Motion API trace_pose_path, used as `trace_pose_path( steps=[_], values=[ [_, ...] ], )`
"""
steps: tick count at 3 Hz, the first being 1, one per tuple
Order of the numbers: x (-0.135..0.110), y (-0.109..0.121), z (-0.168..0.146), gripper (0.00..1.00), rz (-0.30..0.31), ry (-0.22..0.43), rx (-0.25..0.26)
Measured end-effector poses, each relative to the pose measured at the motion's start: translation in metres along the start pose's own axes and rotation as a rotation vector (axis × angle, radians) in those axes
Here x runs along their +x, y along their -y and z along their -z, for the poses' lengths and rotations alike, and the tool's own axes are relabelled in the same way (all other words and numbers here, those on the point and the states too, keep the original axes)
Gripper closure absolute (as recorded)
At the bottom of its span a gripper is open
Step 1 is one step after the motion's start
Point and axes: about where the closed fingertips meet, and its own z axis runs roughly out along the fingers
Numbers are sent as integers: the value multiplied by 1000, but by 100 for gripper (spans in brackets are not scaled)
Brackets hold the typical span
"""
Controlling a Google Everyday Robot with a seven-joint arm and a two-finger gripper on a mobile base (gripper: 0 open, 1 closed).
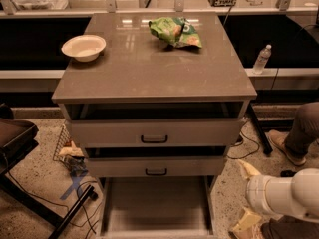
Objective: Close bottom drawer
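Note:
The bottom drawer is pulled far out at the foot of the grey cabinet. Its long flat grey floor shows, and its front panel and handle are cut off by the lower edge of the view. My gripper is low at the right, just outside the drawer's right side rail, on a white arm coming in from the right. Its two pale yellow fingers are spread apart and hold nothing.
Above the bottom drawer, the middle drawer and top drawer stand partly open. A white bowl and a green chip bag lie on the cabinet top. A person's leg and shoe are at right, cables and a black frame at left.

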Motion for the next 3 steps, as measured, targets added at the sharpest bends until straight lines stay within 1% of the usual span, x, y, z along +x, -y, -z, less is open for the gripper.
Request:
trace_pose_path(
  steps=[1,2,3],
  values=[
    [45,-27,-79,3,-35,52,-7],
    [69,-51,-117,26,-56,62,-37],
    [83,-87,-142,49,-58,41,-116]
  ],
)
